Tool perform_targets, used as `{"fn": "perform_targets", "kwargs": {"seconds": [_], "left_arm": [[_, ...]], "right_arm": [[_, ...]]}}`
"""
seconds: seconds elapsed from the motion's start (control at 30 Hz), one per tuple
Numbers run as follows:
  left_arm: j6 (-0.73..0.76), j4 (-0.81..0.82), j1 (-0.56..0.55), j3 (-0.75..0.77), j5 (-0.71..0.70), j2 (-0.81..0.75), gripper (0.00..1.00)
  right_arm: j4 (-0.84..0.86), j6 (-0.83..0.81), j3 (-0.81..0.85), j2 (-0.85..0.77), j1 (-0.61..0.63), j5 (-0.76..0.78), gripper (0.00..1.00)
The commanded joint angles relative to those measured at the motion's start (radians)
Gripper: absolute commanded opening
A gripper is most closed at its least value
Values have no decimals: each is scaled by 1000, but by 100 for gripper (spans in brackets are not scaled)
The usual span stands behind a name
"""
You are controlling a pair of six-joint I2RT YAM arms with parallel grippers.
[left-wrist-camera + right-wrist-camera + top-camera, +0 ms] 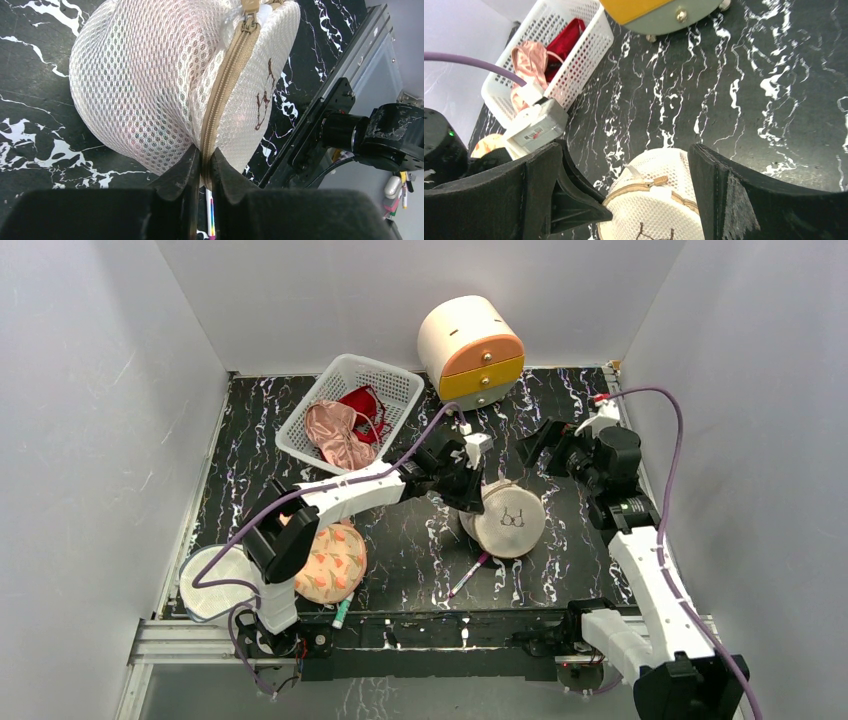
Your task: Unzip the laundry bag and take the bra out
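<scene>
The laundry bag point(512, 522) sits on its base on the table point(400, 540), just right of centre in the overhead view, printed face up. The left pincer point(202, 150) is clamped on the bag's zip seam point(225, 95), pinching the tan tape at the bottom centre of its wrist view. The right pincer point(626, 150) hangs above the bag with fingers wide apart, and the zip pull point(658, 181) sits low in the middle of its view. The step in hand, I judge, is catching that pull. Lower the right pincer squarely onto the small tab and close on the tab alone, not the mesh. The left must hold the seam firm so the bag does not roll.
</scene>
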Motion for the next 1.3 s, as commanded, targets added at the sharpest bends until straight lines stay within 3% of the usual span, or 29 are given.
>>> {"fn": "perform_targets", "kwargs": {"seconds": [0.0, 0.3, 0.6, 0.93, 1.1, 1.27], "left_arm": [[30, -71, 36, 57, 16, -21, 3], [44, 3, 173, -46, 199, -105, 0], [118, 131, 204, -207, 275, -241, 0], [156, 174, 205, -264, 246, -300, 0], [149, 209, 205, -282, 271, -305, 0], [141, 246, 208, -299, 296, -308, 0]], "right_arm": [[11, -33, 23, 60, -6, -106, 98], [142, -35, -44, 206, -3, -409, 97], [357, -8, -126, 282, -9, -438, 92], [716, 21, -238, 381, -22, -690, 69], [844, 26, -312, 381, -20, -707, 57], [977, 62, -352, 403, -20, -716, 51]]}}
